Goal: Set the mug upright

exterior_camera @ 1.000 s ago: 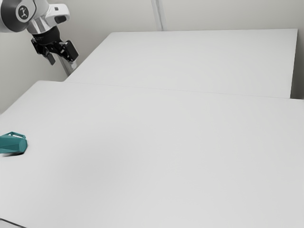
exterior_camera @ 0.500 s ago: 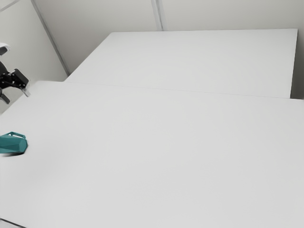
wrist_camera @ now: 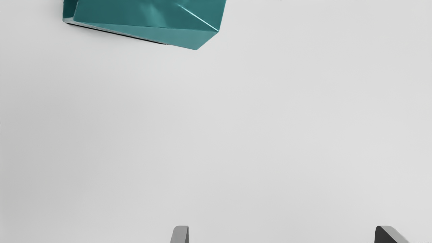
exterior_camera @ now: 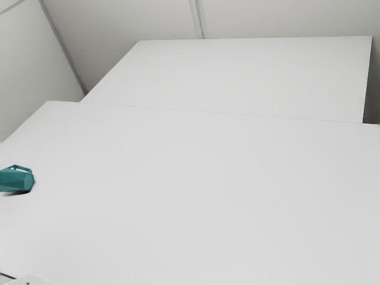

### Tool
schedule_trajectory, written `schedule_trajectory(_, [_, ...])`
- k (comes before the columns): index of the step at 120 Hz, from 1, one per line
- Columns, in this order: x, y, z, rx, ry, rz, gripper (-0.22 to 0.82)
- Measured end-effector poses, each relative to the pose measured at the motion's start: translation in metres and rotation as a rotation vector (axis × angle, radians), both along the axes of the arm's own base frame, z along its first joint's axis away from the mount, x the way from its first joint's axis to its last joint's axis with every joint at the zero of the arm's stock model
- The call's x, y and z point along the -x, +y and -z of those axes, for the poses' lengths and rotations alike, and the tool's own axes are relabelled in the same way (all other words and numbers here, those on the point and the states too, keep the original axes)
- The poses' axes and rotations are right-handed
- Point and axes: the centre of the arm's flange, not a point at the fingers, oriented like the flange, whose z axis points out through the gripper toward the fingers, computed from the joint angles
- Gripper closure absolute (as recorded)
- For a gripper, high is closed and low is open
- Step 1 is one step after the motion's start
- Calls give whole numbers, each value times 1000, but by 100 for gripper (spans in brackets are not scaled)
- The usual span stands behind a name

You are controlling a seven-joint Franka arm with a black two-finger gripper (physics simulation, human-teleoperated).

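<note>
At the exterior view's left edge the teal mug [exterior_camera: 16, 180] lies on its side on the white table, its handle toward the far side and part of it cut off by the edge. In the wrist view, part of the mug [wrist_camera: 148, 20] appears ahead of the fingers, apart from them. My gripper [wrist_camera: 281, 233] stands open, its two fingertips wide apart with only bare table surface between them.
The white table [exterior_camera: 202, 196] stretches across the exterior view, with a second white surface [exterior_camera: 237, 74] behind it. A dark line [exterior_camera: 7, 275] and a pale rounded piece [exterior_camera: 29, 281] are at the near left corner.
My gripper has left the exterior view's upper left, moving down and out past the left edge. A pale rounded piece has come in at the bottom left. The mug has not moved.
</note>
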Motion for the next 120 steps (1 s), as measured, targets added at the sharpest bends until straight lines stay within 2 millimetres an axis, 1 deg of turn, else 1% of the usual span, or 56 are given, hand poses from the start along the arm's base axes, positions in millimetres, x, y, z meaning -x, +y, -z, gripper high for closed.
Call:
schedule_trajectory(10, [2,18,14,9,-41,35,0])
schedule_trajectory(22, [10,34,24,10,-83,75,0])
schedule_trajectory(34, [30,50,35,12,-113,95,0])
schedule_trajectory(41, [39,59,40,8,-133,109,0])
schedule_trajectory(51, [42,69,48,5,-163,140,0])
schedule_trajectory(58, [43,75,57,9,-182,159,0])
schedule_trajectory(66, [38,84,63,1,-209,187,0])
schedule_trajectory(73, [32,89,72,4,-233,210,0])
schedule_trajectory(81, [22,95,77,-3,-263,237,0])
schedule_trajectory(104, [-10,106,97,-7,-356,300,0])
schedule_trajectory(113, [-23,107,104,-6,-392,323,0])
schedule_trajectory(120, [-30,106,107,-8,-415,335,0])
